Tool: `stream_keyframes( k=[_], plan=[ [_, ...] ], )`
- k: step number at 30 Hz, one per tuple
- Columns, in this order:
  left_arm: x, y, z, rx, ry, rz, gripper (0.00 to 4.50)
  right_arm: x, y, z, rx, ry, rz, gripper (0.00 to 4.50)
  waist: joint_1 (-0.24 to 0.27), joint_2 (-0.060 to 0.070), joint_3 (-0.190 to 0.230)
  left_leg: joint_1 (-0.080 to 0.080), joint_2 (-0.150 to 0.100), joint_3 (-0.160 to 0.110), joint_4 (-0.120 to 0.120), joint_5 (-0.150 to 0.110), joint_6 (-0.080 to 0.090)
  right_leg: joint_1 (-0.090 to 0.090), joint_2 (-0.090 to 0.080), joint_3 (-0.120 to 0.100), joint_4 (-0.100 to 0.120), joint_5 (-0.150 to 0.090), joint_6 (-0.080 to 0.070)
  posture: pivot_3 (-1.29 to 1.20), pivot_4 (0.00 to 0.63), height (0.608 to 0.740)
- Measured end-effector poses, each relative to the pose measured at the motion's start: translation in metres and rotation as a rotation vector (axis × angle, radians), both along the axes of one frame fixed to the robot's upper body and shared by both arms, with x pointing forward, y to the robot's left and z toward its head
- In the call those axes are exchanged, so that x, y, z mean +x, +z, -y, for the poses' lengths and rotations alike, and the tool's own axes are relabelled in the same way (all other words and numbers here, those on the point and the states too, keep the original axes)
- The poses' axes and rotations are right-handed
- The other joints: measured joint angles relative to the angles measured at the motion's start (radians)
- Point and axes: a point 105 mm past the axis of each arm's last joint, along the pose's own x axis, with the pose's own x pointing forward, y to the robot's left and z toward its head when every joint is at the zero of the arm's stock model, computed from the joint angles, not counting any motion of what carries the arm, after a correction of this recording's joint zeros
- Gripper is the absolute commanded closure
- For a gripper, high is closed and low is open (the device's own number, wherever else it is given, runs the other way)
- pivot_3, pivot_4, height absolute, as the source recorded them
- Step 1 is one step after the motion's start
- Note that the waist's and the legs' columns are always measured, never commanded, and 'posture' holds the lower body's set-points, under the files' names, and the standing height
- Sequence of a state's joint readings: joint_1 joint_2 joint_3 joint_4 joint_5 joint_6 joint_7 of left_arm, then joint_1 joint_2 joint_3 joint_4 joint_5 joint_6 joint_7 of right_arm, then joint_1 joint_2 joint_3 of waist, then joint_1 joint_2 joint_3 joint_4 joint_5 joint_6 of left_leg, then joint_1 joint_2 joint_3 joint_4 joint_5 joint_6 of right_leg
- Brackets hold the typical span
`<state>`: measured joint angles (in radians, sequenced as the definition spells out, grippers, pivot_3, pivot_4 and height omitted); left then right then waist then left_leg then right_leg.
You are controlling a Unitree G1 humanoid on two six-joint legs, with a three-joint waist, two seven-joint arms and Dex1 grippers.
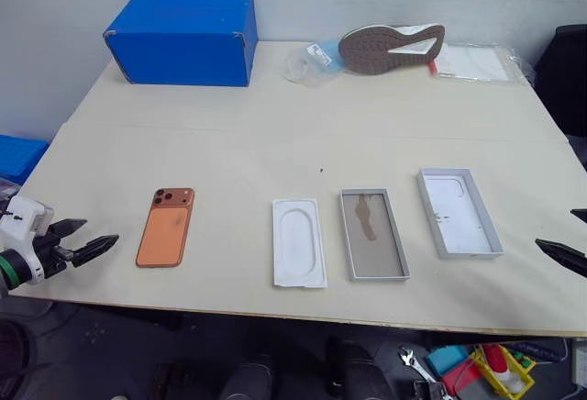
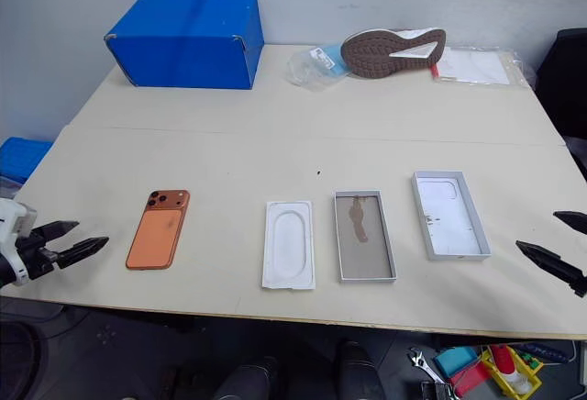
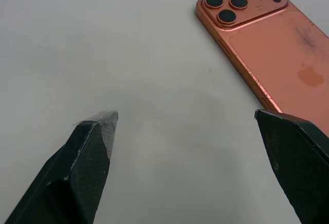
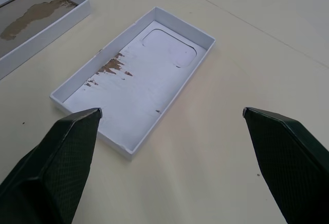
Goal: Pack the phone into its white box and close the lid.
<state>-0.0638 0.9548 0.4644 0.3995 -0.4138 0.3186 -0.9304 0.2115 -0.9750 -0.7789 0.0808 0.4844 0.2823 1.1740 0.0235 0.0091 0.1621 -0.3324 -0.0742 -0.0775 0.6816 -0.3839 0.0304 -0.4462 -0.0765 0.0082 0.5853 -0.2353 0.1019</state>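
The orange phone [image 1: 166, 227] lies camera side up on the table's left part, lenses at its far end. My left gripper [image 1: 99, 232] hovers open just left of it, apart from it; in the left wrist view the phone [image 3: 277, 64] lies ahead of the spread fingers [image 3: 87, 157]. The white box [image 1: 373, 233], with a brownish floor and a dark smudge, sits open right of centre. The lid [image 1: 459, 212] lies hollow side up to its right. My right gripper [image 1: 556, 228] stands open at the table's right edge, facing the lid [image 4: 139, 80], with nothing between its fingers.
A flat white moulded insert [image 1: 299, 242] lies between phone and box. At the back stand a blue box [image 1: 183, 38], a shoe [image 1: 392, 48] sole up and clear plastic bags [image 1: 477, 62]. The table's front edge [image 1: 275, 313] runs close below the objects.
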Motion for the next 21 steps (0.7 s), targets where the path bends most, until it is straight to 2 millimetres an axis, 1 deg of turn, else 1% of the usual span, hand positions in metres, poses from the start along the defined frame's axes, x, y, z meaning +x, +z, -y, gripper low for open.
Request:
stream_keyframes(
  k=[4, 17, 21],
  plan=[
    [0.0016, 0.0015, 0.0009, -0.001, -0.005, 0.01, 0.01, 0.0, 0.0, -0.0005, 0.0, 0.0, -0.003, 0.0, 0.0, 0.0, 0.0, 0.0, 0.0, 0.0, 0.0, 0.0, 0.0, 0.0, 0.0, 0.0, 0.0, 0.0, 0.0, 0.0, 0.15, 0.74],
    [0.0017, -0.0032, 0.0042, -0.018, -0.015, -0.012, 0.01, -0.0024, -0.0011, -0.0035, -0.013, 0.008, -0.025, 0.0, 0.0, 0.0, 0.0, 0.0, 0.0, 0.0, 0.0, 0.0, 0.0, 0.0, 0.0, 0.0, 0.0, 0.0, 0.0, 0.0, 0.15, 0.74],
    [0.0014, -0.004, 0.0044, -0.023, -0.013, -0.019, 0.01, -0.0054, -0.0032, -0.0016, -0.024, -0.002, -0.039, 0.0, 0.0, 0.0, 0.0, 0.0, 0.0, 0.0, 0.0, 0.0, 0.0, 0.0, 0.0, 0.0, 0.0, 0.0, 0.0, 0.0, 0.15, 0.74]
  ],
)
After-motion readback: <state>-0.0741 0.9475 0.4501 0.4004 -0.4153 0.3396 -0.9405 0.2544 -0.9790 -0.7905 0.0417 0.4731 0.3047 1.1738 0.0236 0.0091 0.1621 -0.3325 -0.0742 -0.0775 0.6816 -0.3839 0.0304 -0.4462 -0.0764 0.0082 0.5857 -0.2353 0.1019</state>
